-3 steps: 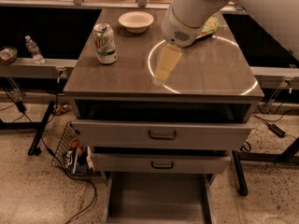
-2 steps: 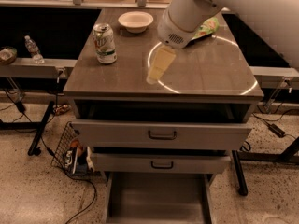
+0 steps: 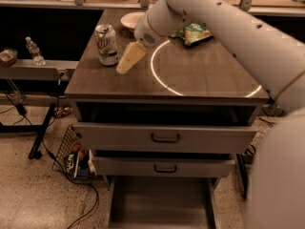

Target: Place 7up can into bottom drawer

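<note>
Tabletop claw beside 7up can, bottom drawer open

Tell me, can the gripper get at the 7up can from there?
Probably yes. The gripper is close beside the 7up can above the table top, nothing between them; the bowl and snack bag lie farther back.

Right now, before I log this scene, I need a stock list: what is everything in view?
7up can: one, white-green, upright on tabletop, left part.
bowl: one, white, tabletop's back.
snack bag: one, green, tabletop's back.
water bottle: one, clear, ledge at image left.
upper drawers: two, grey, dark handles, under tabletop.
bottom drawer: one, grey, lowest, pulled out.
wire basket: one, dark, floor at image left.
arm: one, white, extends over tabletop.
gripper: one, cream, just right of 7up can, near tabletop.
</note>
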You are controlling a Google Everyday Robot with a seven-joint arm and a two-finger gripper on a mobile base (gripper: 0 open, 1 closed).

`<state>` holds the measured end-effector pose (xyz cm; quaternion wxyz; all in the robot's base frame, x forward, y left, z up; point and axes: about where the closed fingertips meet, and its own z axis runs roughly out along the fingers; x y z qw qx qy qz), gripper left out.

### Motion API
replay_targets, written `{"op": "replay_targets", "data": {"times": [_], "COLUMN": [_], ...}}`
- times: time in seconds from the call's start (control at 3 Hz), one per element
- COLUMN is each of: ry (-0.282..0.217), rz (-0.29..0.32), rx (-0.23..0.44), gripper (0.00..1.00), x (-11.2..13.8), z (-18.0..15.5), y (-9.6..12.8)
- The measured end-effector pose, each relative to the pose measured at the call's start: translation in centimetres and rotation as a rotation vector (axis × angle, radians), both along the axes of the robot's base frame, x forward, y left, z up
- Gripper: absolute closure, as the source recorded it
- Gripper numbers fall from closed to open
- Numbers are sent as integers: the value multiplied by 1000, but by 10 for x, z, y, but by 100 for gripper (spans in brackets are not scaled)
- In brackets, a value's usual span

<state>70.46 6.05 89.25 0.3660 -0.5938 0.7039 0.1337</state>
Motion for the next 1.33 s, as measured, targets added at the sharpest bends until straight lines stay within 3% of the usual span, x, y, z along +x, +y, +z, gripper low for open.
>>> {"op": "replay_targets", "data": {"times": [0.33, 0.67, 1.0, 1.33], "ry": [47, 82, 104, 98], "rz": [51, 64, 35, 13], "rx": [144, 235, 314, 389], "gripper": [3, 25, 48, 72], "x": [31, 49, 57, 45], "z": [-4, -5, -3, 13], "y": [59, 87, 90, 74]}}
